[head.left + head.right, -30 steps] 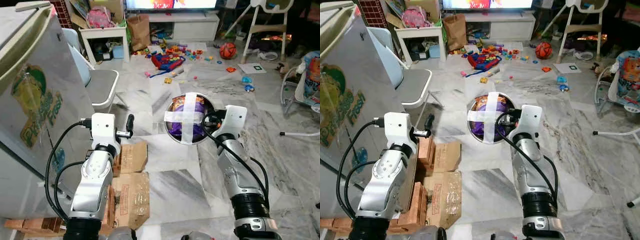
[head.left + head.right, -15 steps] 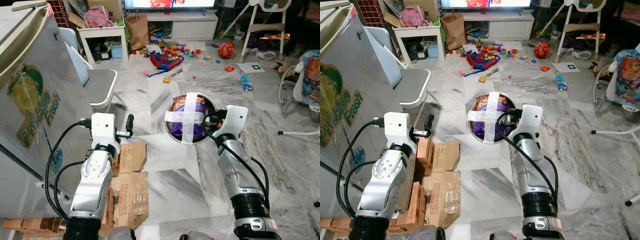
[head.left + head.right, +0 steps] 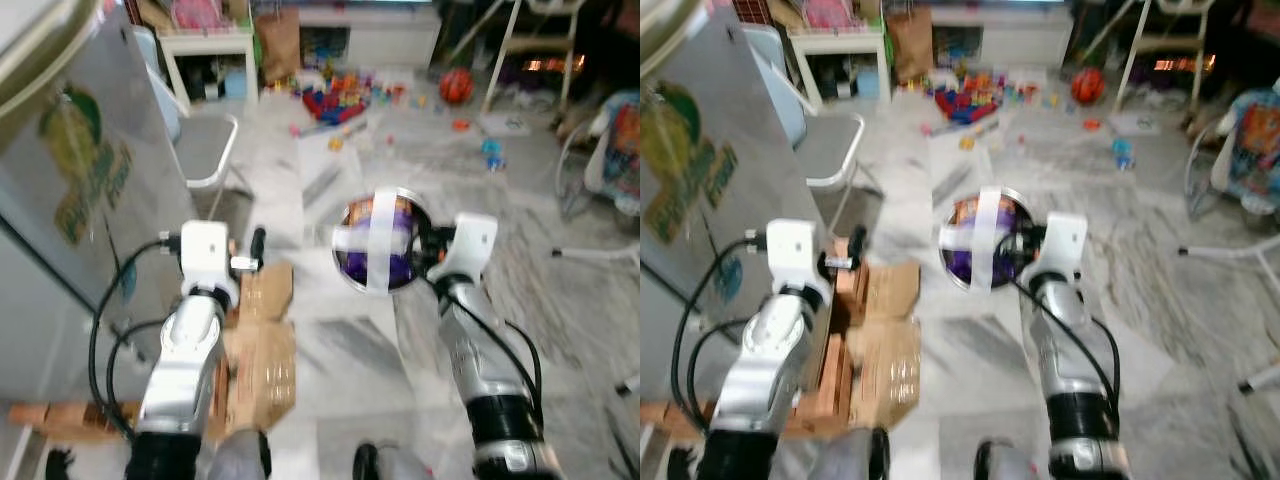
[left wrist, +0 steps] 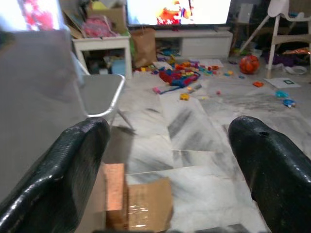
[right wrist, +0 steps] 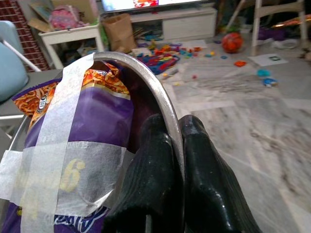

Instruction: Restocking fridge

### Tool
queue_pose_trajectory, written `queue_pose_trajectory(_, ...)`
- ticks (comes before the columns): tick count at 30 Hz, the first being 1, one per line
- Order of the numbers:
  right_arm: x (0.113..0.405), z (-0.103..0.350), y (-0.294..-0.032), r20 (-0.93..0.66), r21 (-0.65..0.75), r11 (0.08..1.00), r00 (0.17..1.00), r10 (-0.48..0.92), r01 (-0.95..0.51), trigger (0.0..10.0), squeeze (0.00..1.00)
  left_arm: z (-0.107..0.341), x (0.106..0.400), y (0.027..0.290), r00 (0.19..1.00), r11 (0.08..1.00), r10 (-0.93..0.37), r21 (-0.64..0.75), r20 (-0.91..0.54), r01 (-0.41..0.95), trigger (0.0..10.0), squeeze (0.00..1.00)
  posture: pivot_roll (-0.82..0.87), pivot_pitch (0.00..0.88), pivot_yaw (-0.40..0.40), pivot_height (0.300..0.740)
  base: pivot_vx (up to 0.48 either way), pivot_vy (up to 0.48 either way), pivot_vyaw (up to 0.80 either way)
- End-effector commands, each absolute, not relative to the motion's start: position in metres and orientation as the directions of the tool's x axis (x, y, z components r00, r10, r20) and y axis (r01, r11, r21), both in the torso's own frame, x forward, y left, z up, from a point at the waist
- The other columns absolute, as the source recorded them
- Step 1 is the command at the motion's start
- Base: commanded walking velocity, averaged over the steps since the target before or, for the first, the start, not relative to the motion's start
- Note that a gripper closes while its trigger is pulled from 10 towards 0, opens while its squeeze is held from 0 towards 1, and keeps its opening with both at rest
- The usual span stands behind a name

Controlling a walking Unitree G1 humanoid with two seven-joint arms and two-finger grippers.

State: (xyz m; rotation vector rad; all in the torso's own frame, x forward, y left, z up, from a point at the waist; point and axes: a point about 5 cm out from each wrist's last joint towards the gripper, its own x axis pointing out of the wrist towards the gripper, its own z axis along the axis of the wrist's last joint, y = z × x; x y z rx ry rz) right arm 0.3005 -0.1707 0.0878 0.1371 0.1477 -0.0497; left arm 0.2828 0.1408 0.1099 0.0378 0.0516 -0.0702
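Blurred — right gripper (image 5: 177, 145) pinches bowl (image 3: 345, 268) rim — snack packet (image 5: 77, 145) half-taped

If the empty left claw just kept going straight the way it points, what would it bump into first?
Probably nothing close: the open left gripper points over bare marble floor, with the grey chair off to one side. Farther on lie scattered toys; depth is unclear.

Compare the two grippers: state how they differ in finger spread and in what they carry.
The left gripper has its fingers spread wide apart with nothing between them; the right gripper has its fingers pinched together on the rim of a metal bowl. The left carries nothing; the right carries the bowl with a purple snack bag taped inside. Both have two black fingers.
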Motion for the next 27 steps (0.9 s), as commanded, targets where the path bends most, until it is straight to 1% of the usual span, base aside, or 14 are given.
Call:
queue_pose_trajectory(1,0.303,0.1,-0.175,-0.104,0.122,0.991,0.994,-0.036,0.049,10.0,0.0,0.111,0.28,0.147,0.998,0.998,-0.04,0.037,-0.044,0.042,10.0,0.0,0.04,0.0,-0.023,0.74,0.0,0.0,0.0)
queue_pose_trajectory(3,0.301,0.1,-0.178,-0.099,0.097,0.994,0.994,-0.035,0.045,10.0,0.0,0.11,0.278,0.154,0.999,0.998,-0.006,0.054,-0.052,0.008,10.0,0.0,0.04,0.0,-0.018,0.74,0.0,0.0,0.0)
queue_pose_trajectory(7,0.3,0.096,-0.181,-0.105,0.093,0.994,0.993,-0.047,0.057,10.0,0.0,0.108,0.276,0.162,0.998,0.997,0.04,0.066,-0.056,-0.036,10.0,0.0,0.05,0.0,-0.015,0.74,0.0,0.0,0.0)
queue_pose_trajectory(9,0.299,0.096,-0.181,-0.101,0.097,0.993,0.993,-0.057,0.067,10.0,0.0,0.107,0.275,0.172,0.994,0.991,0.098,0.099,-0.047,-0.093,10.0,0.0,0.06,0.0,-0.011,0.74,0.0,0.0,0.0)
queue_pose_trajectory(10,0.299,0.096,-0.181,-0.101,0.097,0.993,0.993,-0.057,0.067,10.0,0.0,0.107,0.275,0.172,0.994,0.991,0.098,0.099,-0.047,-0.093,10.0,0.0,0.06,0.0,-0.011,0.74,0.0,0.0,0.0)
queue_pose_trajectory(12,0.299,0.098,-0.179,-0.094,0.095,0.993,0.994,-0.055,0.064,10.0,0.0,0.105,0.273,0.18,0.989,0.984,0.142,0.118,-0.038,-0.137,10.0,0.0,0.06,0.0,-0.016,0.74,0.0,0.0,0.0)
queue_pose_trajectory(18,0.296,0.103,-0.175,-0.084,0.085,0.996,0.996,-0.021,0.028,10.0,0.0,0.101,0.27,0.189,0.983,0.983,0.172,0.078,-0.064,-0.167,10.0,0.0,0.06,0.0,-0.03,0.74,0.0,0.0,0.0)
queue_pose_trajectory(25,0.295,0.103,-0.172,-0.085,0.071,0.997,0.996,0.001,0.005,10.0,0.0,0.099,0.271,0.187,0.985,0.987,0.153,0.064,-0.075,-0.148,10.0,0.0,0.05,0.0,-0.033,0.74,0.0,0.0,0.0)
queue_pose_trajectory(27,0.294,0.104,-0.17,-0.078,0.068,0.998,0.997,0.019,-0.014,10.0,0.0,0.099,0.275,0.186,0.987,0.988,0.145,0.058,-0.075,-0.141,10.0,0.0,0.04,0.0,-0.037,0.74,0.0,0.0,0.63)
